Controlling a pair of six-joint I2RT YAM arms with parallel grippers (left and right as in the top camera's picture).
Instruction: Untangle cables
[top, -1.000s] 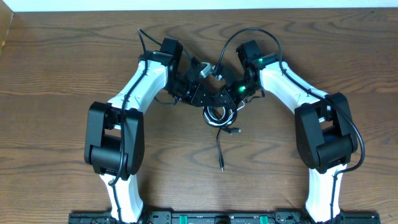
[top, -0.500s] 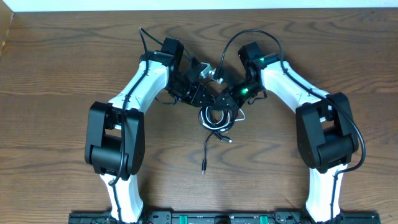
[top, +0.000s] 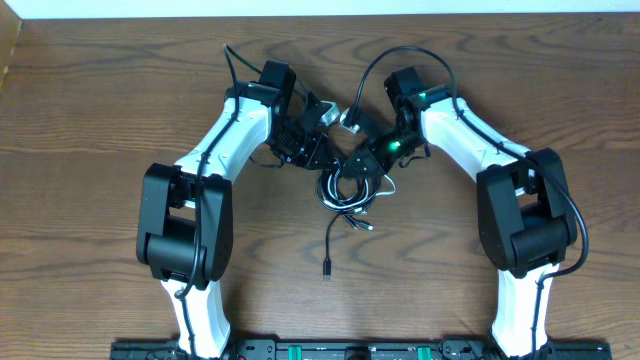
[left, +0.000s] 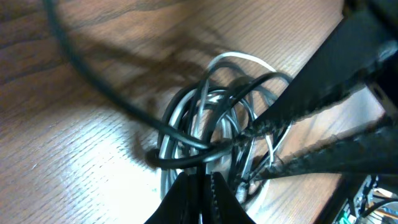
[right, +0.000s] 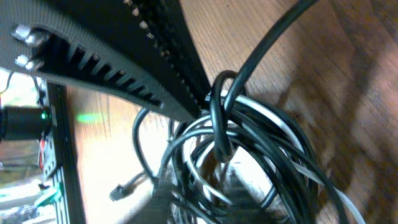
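The cables (top: 347, 192) lie as a tangled coil of thin black cords with one white strand (left: 242, 59), between the two grippers at mid table. One loose black end trails toward me to a plug (top: 326, 270). My left gripper (left: 202, 182) (top: 326, 162) is shut on one thin black strand at the coil's edge. My right gripper (left: 256, 155) (top: 360, 166) reaches into the coil from the other side, its toothed fingers (left: 298, 106) a little apart with strands between them. In the right wrist view the cables (right: 249, 143) fill the centre and right and its own toothed finger is sharp at the upper left.
The bare wooden table (top: 90, 120) extends on all sides. A thicker black arm cable (top: 395, 55) arcs above the right wrist. A second small plug (top: 368, 226) lies just below the coil. Both arm bases stand at the near edge.
The trailing cable end has swung left. The left gripper has closed on a black strand, and the right gripper's fingers have parted from shut.
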